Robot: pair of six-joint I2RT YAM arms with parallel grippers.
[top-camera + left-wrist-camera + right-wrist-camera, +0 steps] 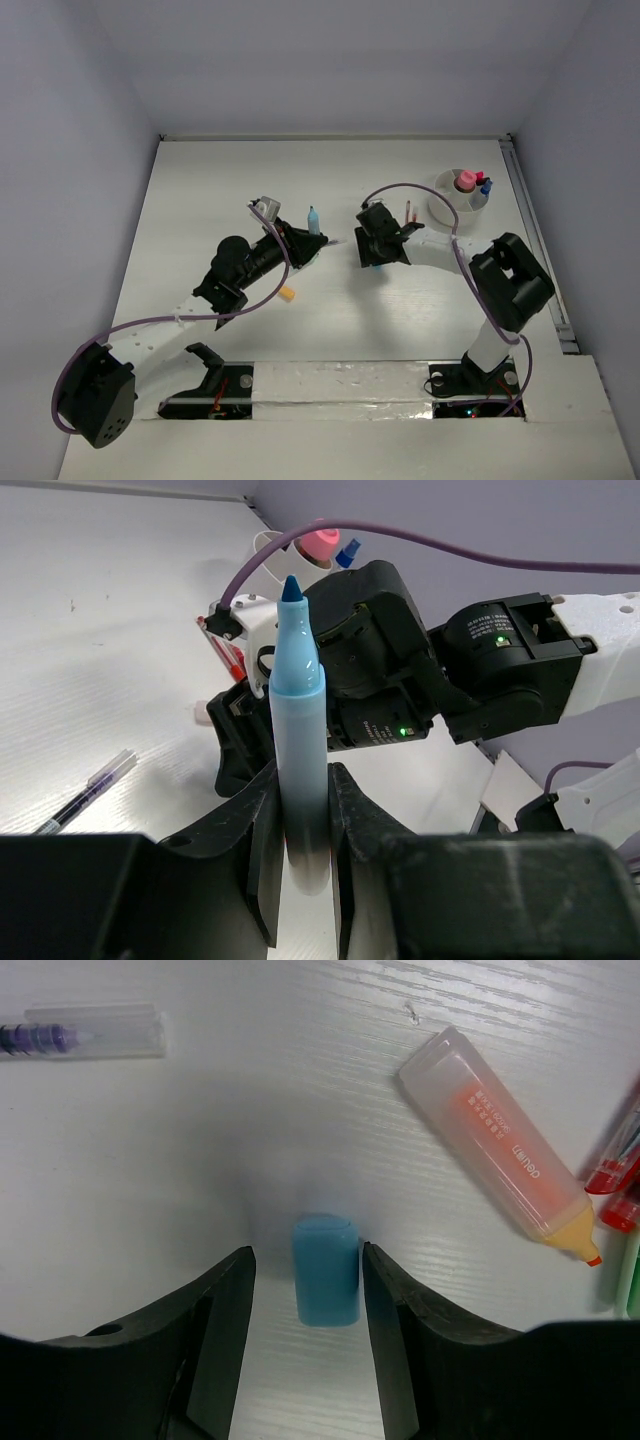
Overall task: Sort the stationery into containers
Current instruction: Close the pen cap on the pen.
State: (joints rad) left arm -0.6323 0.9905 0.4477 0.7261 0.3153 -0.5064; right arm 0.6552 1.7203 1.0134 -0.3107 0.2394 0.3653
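White table (300, 1110): blue cap (326, 1272) between spread right claw (308, 1252), seemingly untouched.

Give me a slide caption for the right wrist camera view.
Right gripper, open, straddles a small blue block on the white table, an uncapped orange highlighter lying nearby.

Left gripper (300, 790): marker (297, 710) stands upright between the fingers. Right gripper (308, 1252): cap (326, 1280) lies on the table (300, 1110) between the fingers; highlighter (497, 1145) beyond the right finger, pen (85, 1033) beyond the left.
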